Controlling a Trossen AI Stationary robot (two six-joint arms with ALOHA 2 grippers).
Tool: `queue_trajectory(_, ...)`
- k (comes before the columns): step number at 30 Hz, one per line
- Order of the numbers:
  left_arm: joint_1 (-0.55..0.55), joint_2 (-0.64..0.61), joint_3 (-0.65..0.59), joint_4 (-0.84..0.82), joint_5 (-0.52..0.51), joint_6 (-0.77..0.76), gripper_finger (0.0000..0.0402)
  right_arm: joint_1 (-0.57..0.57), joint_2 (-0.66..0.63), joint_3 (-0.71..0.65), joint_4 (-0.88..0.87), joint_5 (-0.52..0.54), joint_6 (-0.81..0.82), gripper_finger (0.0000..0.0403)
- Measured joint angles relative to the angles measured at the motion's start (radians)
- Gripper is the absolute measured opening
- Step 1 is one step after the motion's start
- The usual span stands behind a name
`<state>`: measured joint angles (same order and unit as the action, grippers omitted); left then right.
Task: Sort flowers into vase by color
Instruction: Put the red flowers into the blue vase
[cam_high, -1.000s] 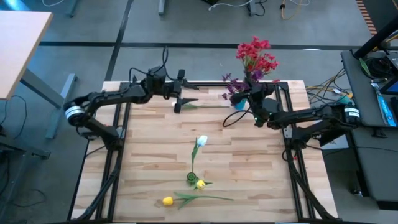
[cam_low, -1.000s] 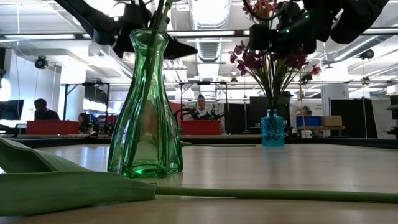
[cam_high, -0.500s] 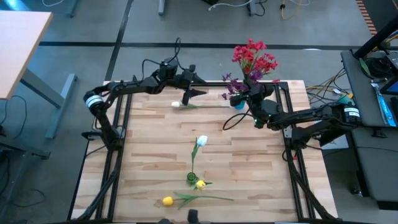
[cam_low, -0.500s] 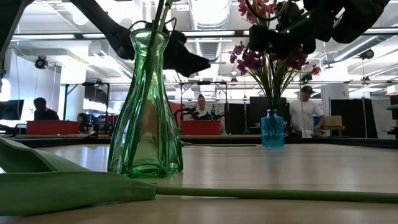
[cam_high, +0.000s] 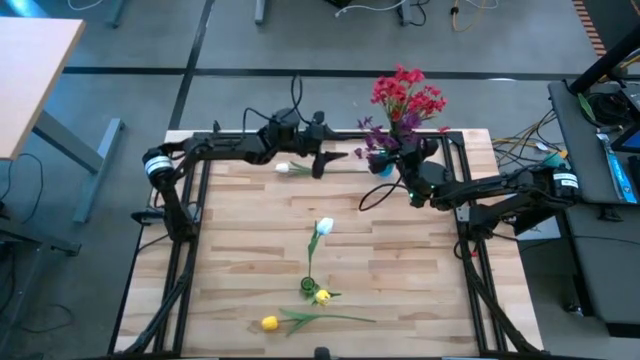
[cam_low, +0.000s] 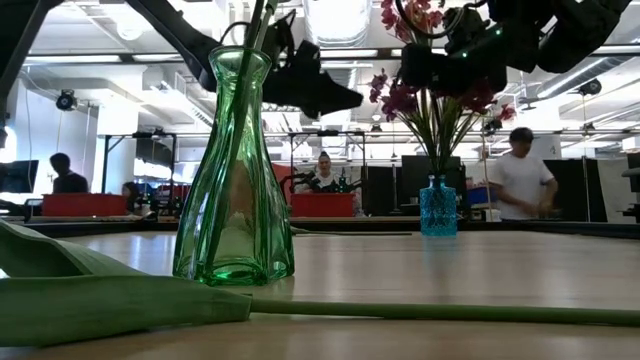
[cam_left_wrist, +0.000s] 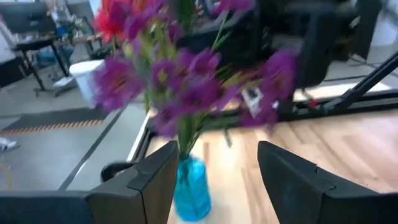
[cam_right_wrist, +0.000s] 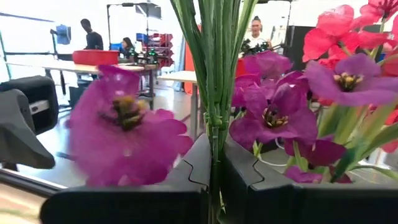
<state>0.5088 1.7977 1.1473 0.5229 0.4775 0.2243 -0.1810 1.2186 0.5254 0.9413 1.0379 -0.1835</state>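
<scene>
Right gripper (cam_high: 402, 160) sits at the table's far edge, about one o'clock from table centre, fingers pinched tight on a bundle of green stems (cam_right_wrist: 214, 68); in the right wrist view those stems run straight up out of the seam between the two fingers, purple blooms (cam_right_wrist: 127, 127) crowding both sides and red blooms (cam_high: 405, 90) above. Under that bunch stands the blue vase (cam_low: 437, 207). Left gripper (cam_high: 325, 158) reaches along the far edge at roughly twelve o'clock, fingers spread and empty; in its wrist view the blue vase and purple cluster sit ahead of the gap between the fingers, not touching them. A white bud (cam_high: 283, 168) lies flat on the table just beside the left gripper, at its nine o'clock. Another white tulip (cam_high: 324, 227) stands in the green vase (cam_low: 235, 170), its bloom leaning toward table centre. A yellow bud (cam_high: 322, 296) stands in that vase too, and a second yellow flower (cam_high: 270, 322) lies at the near edge, around seven o'clock.
</scene>
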Motion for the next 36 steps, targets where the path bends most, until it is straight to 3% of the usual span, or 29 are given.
queue_trajectory(9,-0.028,0.005,-0.004,0.031,-0.066,-0.049,0.0205,0.000,0.000,0.000,0.001,-0.021,0.011,0.0012)
queue_trajectory(31,-0.072,0.276,0.003,0.386,-0.084,-0.190,0.0205,0.000,-0.001,0.000,0.012,-0.018,-0.012,0.0012)
queue_trajectory(36,-0.091,0.355,0.004,0.489,-0.127,-0.219,0.0205,0.000,-0.001,0.001,0.012,-0.018,-0.012,0.0012)
